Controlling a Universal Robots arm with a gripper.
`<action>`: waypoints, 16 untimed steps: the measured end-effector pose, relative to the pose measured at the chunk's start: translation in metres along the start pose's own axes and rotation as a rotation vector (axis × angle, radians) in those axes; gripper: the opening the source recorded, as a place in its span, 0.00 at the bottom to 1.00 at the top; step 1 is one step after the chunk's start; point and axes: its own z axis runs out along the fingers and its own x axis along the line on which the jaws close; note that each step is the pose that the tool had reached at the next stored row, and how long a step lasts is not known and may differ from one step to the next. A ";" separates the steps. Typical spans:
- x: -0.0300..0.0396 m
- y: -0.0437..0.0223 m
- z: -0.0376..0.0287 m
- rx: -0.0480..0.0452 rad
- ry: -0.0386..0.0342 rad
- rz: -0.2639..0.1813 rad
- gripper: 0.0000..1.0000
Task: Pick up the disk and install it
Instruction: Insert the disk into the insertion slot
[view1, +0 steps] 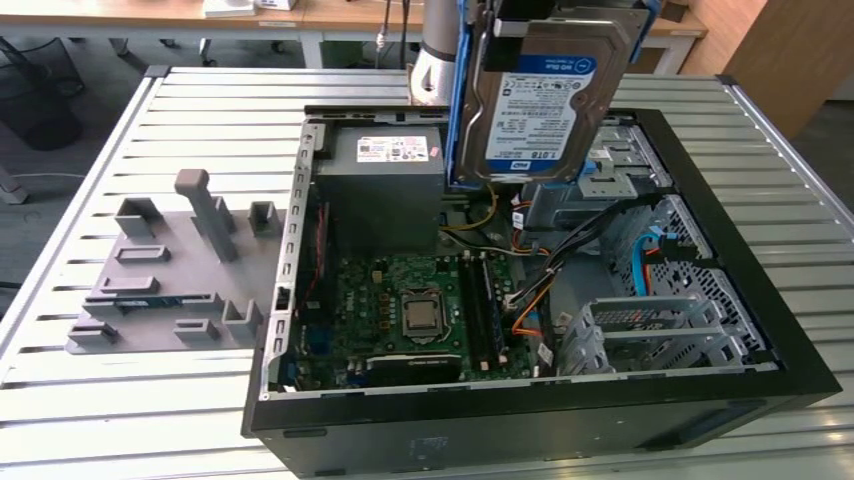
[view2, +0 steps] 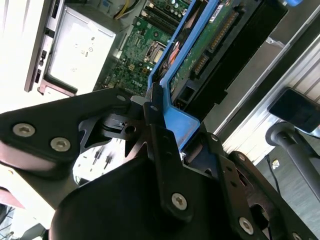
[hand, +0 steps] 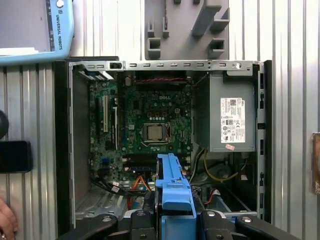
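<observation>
Disk (view1: 550, 95): held clear in the air above the open computer case (view1: 534, 425). It stands nearly upright, tilted a little, with the white-and-blue label face turned toward the exterior view. The body is flat, rectangular silver metal, framed along its edges by a blue plastic carrier bracket (view1: 461, 110). In the second wrist view its green circuit-board underside (view2: 210, 40) is seen. The lower edge hangs over the drive-bay region at the rear of the case; contact there cannot be judged.

End effector (view2: 172, 130): closed on the end tab of the blue bracket. Black, matt metal fingers (view2: 160, 150) with bright screw heads are pressed against both sides of the tab. The same grip on the bracket is recorded in the first wrist view (hand: 175, 220).

Case: black tower laid on its side, side panel off. Inside are noted a green motherboard (view1: 400, 310) with a square processor socket, a grey sheet-metal power-supply box (view1: 387, 175) with a white sticker, and a perforated bare-metal drive cage (view1: 654, 335) toward the exterior view's right. Orange and black cables (view1: 527, 300) run between board and cage.

Worktop (view1: 134, 420): ribbed aluminium slats. A grey moulded fixture (view1: 174, 270) with blocky uprights lies beside the case on the exterior view's left.
</observation>
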 end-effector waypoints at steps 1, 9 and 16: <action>0.0013 -0.0002 0.0011 0.0002 -0.0002 0.000 0.37; 0.0186 -0.0011 0.0084 0.0001 -0.0002 0.000 0.37; 0.0252 -0.0108 0.0130 0.0001 -0.0002 0.000 0.37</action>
